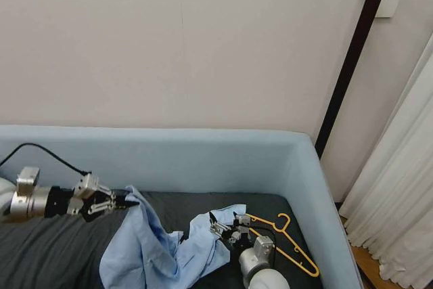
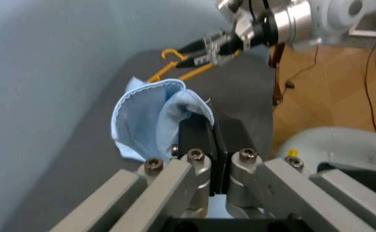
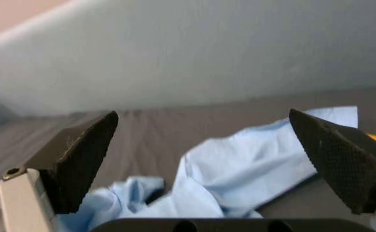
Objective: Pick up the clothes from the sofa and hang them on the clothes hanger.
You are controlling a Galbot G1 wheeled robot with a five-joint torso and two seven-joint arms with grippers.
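Before me stands a pale blue upholstered sofa (image 1: 203, 160), its backrest running across at 12 o'clock and one padded arm closing it off at 3 o'clock. Its seat is a dark grey fabric cushion (image 1: 40, 255). On that cushion, at about 6 o'clock, a light blue cloth shirt (image 1: 145, 248) lies crumpled in folds. A thin orange plastic hanger (image 1: 278, 229) lies flat at the shirt's 3 o'clock, just beside it, near the arm.

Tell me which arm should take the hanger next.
Right, probably. The right gripper is open and sits right beside the hanger, while the left gripper is shut on the shirt, farther from it.
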